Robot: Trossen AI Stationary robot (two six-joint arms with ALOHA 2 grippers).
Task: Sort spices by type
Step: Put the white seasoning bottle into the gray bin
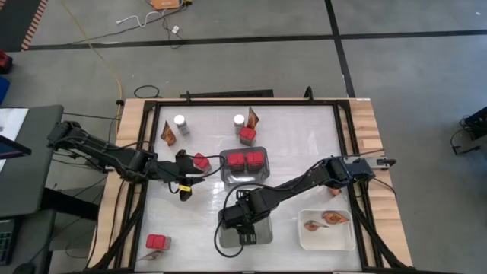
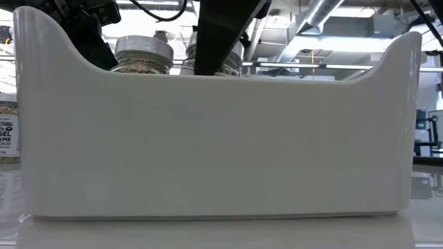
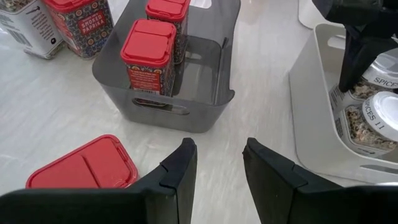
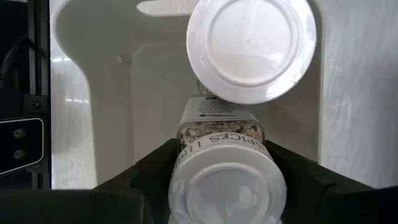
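Two jars concerned the right gripper point(image 4: 224, 158): its fingers were clamped on the held jar point(image 4: 227, 186), low inside the white tray point(image 4: 93, 74), with a second jar point(image 4: 252, 50) just beyond. It should probably be set upright beside that one, not on its lid, then released wide. The left gripper point(image 3: 219, 168), fingers apart and empty, hovered beside a loose red box point(image 3: 84, 171). The high view showed five red boxes, two in the grey tray point(image 3: 161, 112), plus two jars and at least four packets point(image 1: 169, 135).

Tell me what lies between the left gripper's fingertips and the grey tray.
Only bare tabletop separates the left gripper from the grey tray, seen in the left wrist view.
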